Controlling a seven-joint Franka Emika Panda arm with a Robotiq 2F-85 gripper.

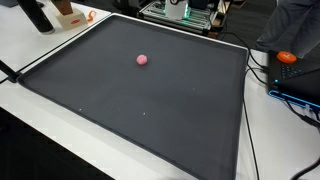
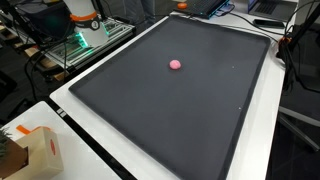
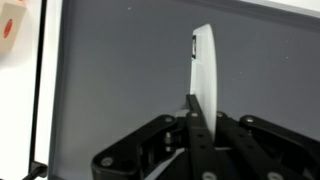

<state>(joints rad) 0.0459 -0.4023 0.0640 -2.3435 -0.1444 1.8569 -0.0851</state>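
Note:
In the wrist view my gripper (image 3: 195,102) is shut on a thin white flat object (image 3: 203,62), seen edge-on and sticking out past the fingertips. Below it lies a dark grey mat (image 3: 110,70). A black shape at the top left of an exterior view (image 1: 35,15) is an object standing on the table, not the gripper. A small pink ball (image 1: 142,60) lies on the mat (image 1: 150,115), well away from the gripper. The ball (image 2: 176,64) and the mat (image 2: 200,115) show in both exterior views.
A cardboard box (image 2: 35,152) with a red mark stands on the white table beside the mat's corner; it also shows in the wrist view (image 3: 10,30). Green-lit equipment (image 1: 180,12) and cables (image 1: 270,75) lie beyond the mat's edges.

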